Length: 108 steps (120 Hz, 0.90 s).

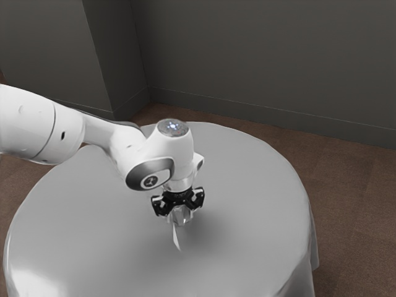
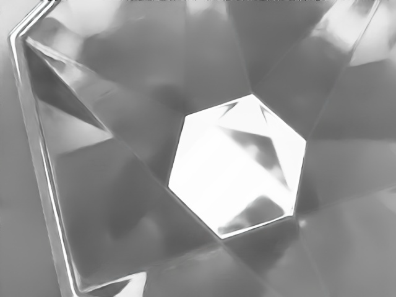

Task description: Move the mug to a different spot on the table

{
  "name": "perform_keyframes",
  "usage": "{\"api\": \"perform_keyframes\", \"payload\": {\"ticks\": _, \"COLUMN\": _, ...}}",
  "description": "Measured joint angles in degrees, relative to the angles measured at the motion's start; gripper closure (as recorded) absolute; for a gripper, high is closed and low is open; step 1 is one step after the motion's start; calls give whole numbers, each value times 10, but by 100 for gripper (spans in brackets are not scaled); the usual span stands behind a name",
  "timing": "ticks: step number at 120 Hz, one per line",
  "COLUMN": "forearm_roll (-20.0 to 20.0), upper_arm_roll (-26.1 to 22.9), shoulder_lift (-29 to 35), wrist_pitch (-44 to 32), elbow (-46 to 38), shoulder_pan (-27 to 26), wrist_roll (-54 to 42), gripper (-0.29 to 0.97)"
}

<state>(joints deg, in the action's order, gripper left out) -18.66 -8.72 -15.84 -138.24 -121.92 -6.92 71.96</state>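
One glassy mug (image 1: 180, 219) sits between your jaws, whose state I cannot tell, so confirm a firm pinch before lifting it.

The mug (image 1: 178, 224) is between the tool's jaws, near the middle of the surface (image 1: 266, 198).

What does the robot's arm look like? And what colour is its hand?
The arm is white and smooth, made of fat rounded tubes joined together. Near the wrist there is a grey oval patch with a tiny light mark on it, and a shiny round cap sits on top. The hand is small, black and chunky.
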Motion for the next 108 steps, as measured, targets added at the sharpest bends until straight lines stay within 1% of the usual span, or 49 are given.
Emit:
{"api": "perform_keyframes", "payload": {"ticks": 12, "forearm_roll": -3, "upper_arm_roll": 4, "shoulder_lift": -4, "wrist_pitch": 0, "elbow": 0, "shoulder_pan": 0, "wrist_roll": 10, "gripper": 30}}
{"api": "perform_keyframes", "payload": {"ticks": 25, "forearm_roll": -4, "upper_arm_roll": 5, "shoulder_lift": -5, "wrist_pitch": 0, "elbow": 1, "shoulder_pan": -1, "wrist_roll": 19, "gripper": 44}}
{"api": "perform_keyframes", "payload": {"ticks": 42, "forearm_roll": -7, "upper_arm_roll": 5, "shoulder_lift": -3, "wrist_pitch": 1, "elbow": 1, "shoulder_pan": -4, "wrist_roll": 29, "gripper": 53}}
{"api": "perform_keyframes", "payload": {"ticks": 66, "forearm_roll": -69, "upper_arm_roll": 8, "shoulder_lift": 19, "wrist_pitch": 6, "elbow": 0, "shoulder_pan": -16, "wrist_roll": 41, "gripper": 58}}
{"api": "perform_keyframes", "payload": {"ticks": 78, "forearm_roll": -119, "upper_arm_roll": 12, "shoulder_lift": 31, "wrist_pitch": 13, "elbow": -1, "shoulder_pan": -19, "wrist_roll": 51, "gripper": 59}}
{"api": "perform_keyframes", "payload": {"ticks": 88, "forearm_roll": -156, "upper_arm_roll": 20, "shoulder_lift": 38, "wrist_pitch": 20, "elbow": -1, "shoulder_pan": -20, "wrist_roll": 59, "gripper": 62}}
{"api": "perform_keyframes", "payload": {"ticks": 108, "forearm_roll": -196, "upper_arm_roll": 38, "shoulder_lift": 56, "wrist_pitch": 38, "elbow": 0, "shoulder_pan": -19, "wrist_roll": 72, "gripper": 64}}
